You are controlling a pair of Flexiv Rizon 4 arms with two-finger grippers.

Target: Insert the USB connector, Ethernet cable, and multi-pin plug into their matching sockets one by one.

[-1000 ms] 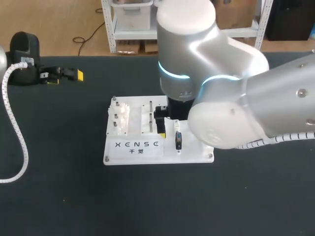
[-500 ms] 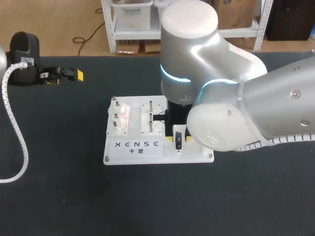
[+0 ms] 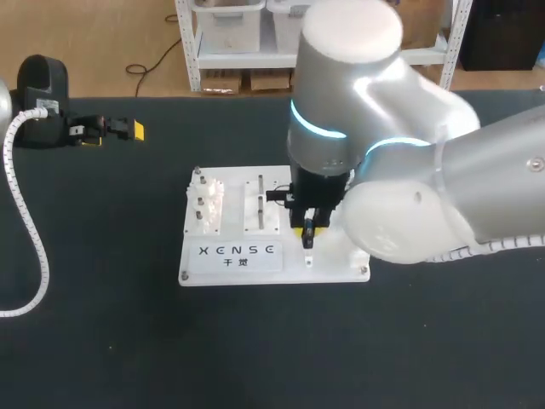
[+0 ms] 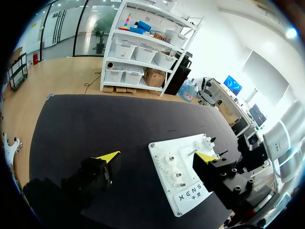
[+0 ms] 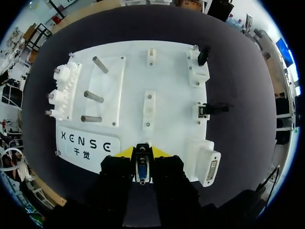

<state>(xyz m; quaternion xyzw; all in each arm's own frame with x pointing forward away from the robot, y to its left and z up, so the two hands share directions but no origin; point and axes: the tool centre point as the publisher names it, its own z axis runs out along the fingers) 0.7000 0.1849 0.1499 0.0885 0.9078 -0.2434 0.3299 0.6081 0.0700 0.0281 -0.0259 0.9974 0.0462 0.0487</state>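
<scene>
The blue-faced plug (image 5: 142, 170) is gripped between the yellow-tipped fingers of the right hand (image 5: 142, 152), at the near edge of the white board (image 5: 167, 81) and just left of the wide multi-pin socket (image 5: 209, 164). The left hand (image 3: 109, 133) hangs wide open at the worktop's (image 3: 102, 341) far left.

Seen from the head view, the right arm (image 3: 400, 170) is looming over the white board (image 3: 289, 266), blocking its upper right part but leaving the right gripper (image 3: 308, 230) in sight. In the right wrist view, that gripper's black body is hiding all but the end face of the connector (image 5: 142, 168). The left arm (image 3: 38, 85) is being cut off at the head view's edge.
</scene>
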